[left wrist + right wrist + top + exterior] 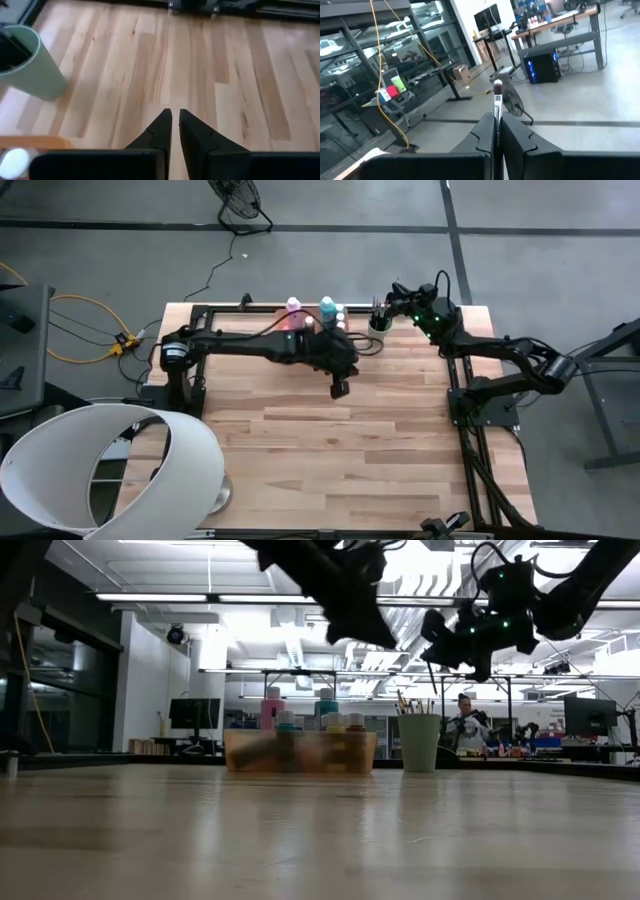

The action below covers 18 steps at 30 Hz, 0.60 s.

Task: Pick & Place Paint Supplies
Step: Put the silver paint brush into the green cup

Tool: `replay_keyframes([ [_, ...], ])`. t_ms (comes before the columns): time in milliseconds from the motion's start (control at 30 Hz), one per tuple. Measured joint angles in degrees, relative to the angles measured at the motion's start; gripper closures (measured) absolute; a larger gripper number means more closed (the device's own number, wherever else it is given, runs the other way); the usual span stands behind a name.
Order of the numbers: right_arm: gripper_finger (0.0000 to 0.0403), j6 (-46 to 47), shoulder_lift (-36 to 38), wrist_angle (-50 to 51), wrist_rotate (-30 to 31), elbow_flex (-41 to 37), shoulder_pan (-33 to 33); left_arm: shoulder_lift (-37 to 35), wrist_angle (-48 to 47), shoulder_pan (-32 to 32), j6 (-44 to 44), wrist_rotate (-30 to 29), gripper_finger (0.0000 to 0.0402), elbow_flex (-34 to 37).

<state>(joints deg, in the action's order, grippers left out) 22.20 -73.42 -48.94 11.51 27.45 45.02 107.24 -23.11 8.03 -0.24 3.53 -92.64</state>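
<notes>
On the wooden desk (330, 450), bottles (322, 308) sit in the far tray (300, 752) beside the cup (379, 326). Above the cup, right hand (496, 136) grasps a brush (497, 102). Left hand (175, 120) hangs nearly clenched, empty.

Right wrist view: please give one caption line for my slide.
Right gripper shut on a paintbrush, bristles up, with the lab floor and desks beyond.

Open-plan robotics lab: wooden worktop (330, 450) on grey concrete floor (560, 250), ceiling strip lights (200, 597), monitor desks (195, 715), glass partitions (380, 65), seated person (465, 725).
</notes>
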Motion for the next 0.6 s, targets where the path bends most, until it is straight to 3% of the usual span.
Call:
replay_keyframes([
  [300,0.0393,0.7,-5.3,-6.9,0.9,-1.0,0.0,-7.4,11.9,0.2,-6.8,-1.0,0.038,13.6],
  [600,0.039,0.8,-11.8,-9.1,0.4,-1.0,-0.8,-18.8,18.6,0.2,-12.4,-6.9,0.0381,26.7],
])
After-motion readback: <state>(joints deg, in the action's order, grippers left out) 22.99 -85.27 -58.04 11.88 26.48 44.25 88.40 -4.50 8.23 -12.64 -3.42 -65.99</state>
